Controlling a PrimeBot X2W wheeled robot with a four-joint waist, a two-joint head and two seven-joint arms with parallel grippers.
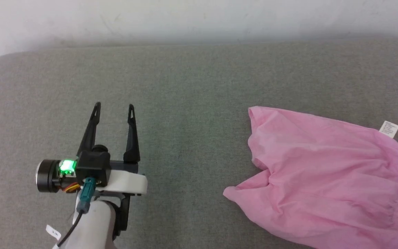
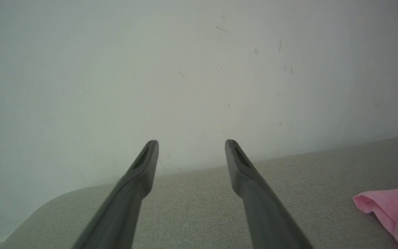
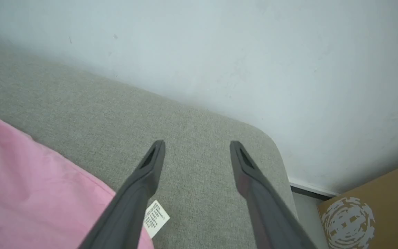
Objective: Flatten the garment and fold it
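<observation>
We see grey fabric-covered surface [image 1: 192,79] spanning frame, rounded corner at upper left. We note pink garment [image 1: 323,180] lying rumpled on it at lower right, cut by bottom edge. White label [image 1: 389,128] at garment's upper-right edge.

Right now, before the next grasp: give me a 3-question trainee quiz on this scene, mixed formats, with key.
1. True or false: the left gripper is gripping the garment.
2. In the head view, the white label sits at the garment's: A) lower left corner B) upper right edge C) centre.
3. How do the right gripper's jaws stand, and is anything held?
Key: 1 false; it is open over the bare grey cushion, apart from the garment. 2 B. 3 open, nothing held.
</observation>
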